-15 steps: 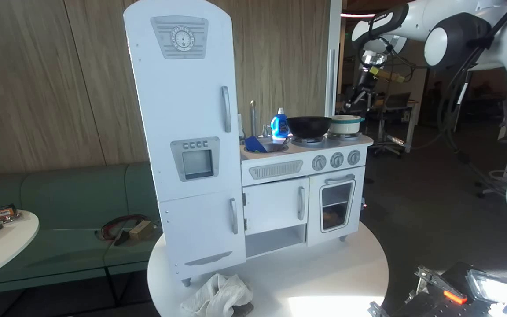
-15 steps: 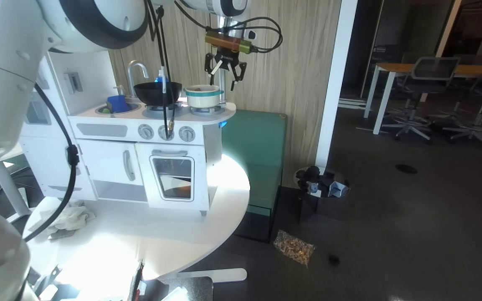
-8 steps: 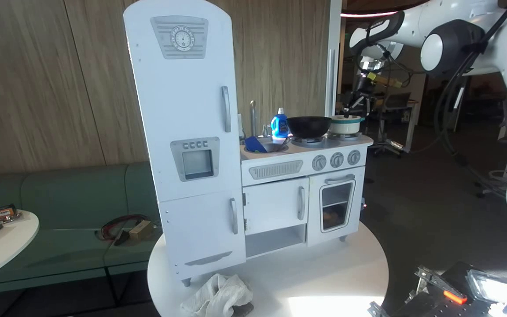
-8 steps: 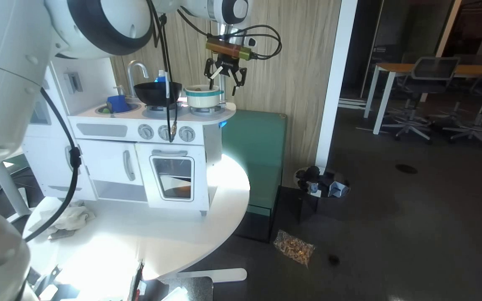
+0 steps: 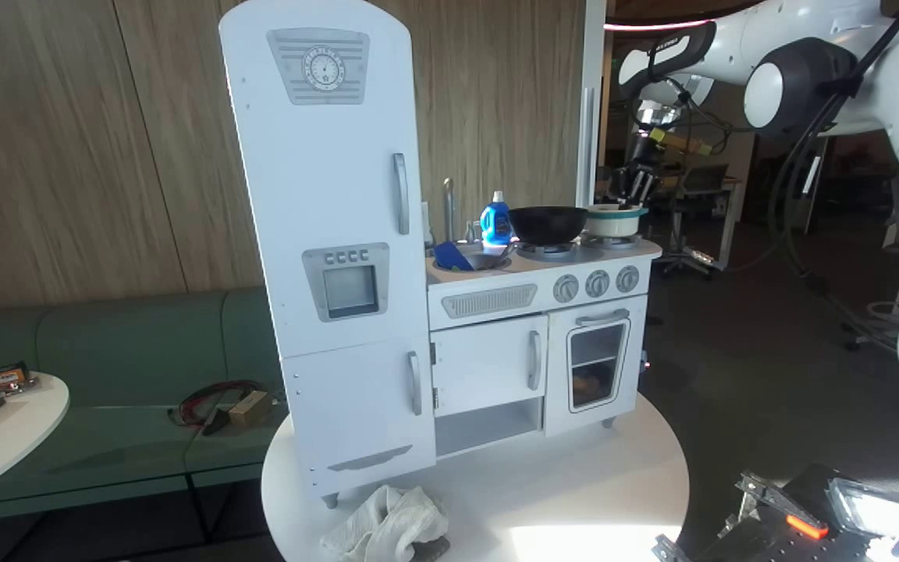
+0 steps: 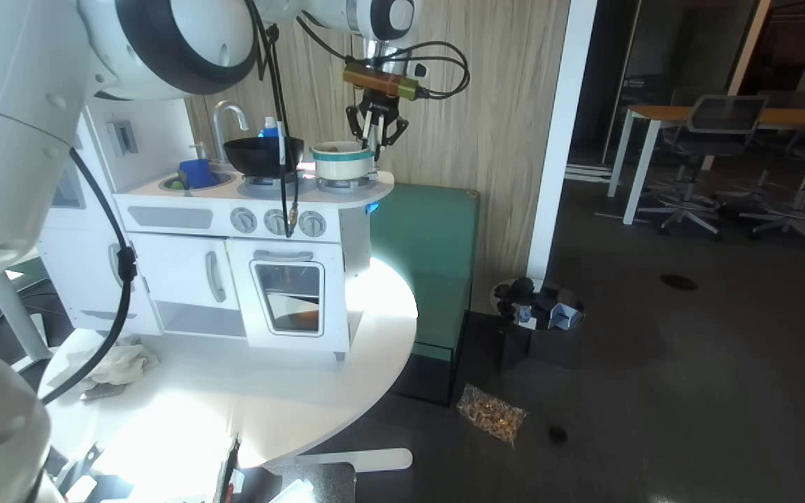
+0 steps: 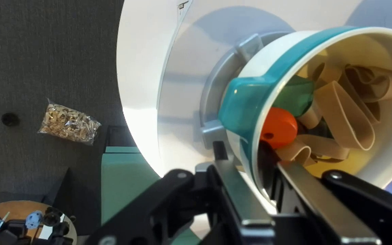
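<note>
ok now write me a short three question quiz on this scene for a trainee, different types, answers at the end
1. How does the gripper stand at the pot? a) wholly outside it b) astride its wall c) wholly inside it
2. True or false: the blue bottle stands upright.
3. How many grey knobs are in the row?

Key: 1. b; 2. true; 3. three

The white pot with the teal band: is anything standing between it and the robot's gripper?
Nothing visible: the gripper looks closed on the wall of the pot, one finger inside, one outside. An orange object lies inside near the inner finger, not in between.
</note>
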You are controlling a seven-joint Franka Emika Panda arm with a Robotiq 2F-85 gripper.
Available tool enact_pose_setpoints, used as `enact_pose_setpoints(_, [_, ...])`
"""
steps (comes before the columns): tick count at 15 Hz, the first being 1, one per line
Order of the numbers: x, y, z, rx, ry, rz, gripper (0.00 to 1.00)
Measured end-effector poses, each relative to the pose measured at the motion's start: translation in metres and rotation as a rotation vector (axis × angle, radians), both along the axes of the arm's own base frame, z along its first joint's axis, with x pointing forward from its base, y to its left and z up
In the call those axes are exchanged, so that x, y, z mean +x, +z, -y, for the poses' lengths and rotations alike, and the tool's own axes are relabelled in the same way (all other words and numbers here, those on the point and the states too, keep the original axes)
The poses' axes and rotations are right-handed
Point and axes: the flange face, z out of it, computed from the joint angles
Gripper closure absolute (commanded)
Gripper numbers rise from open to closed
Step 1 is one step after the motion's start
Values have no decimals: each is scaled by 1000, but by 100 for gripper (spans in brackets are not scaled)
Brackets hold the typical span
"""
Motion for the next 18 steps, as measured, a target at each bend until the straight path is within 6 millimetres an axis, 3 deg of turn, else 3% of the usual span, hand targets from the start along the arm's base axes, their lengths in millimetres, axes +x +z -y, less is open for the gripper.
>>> enact_pose_setpoints(6, [-3,2,0,4,-49,-32,97])
enact_pose_setpoints(11, [-9,15,2,-35,-99,-58,97])
enact_pose_setpoints(15, [-14,38,-5,-181,-115,-98,97])
enact_pose_setpoints(18, [-16,69,-25,-328,-105,-113,97])
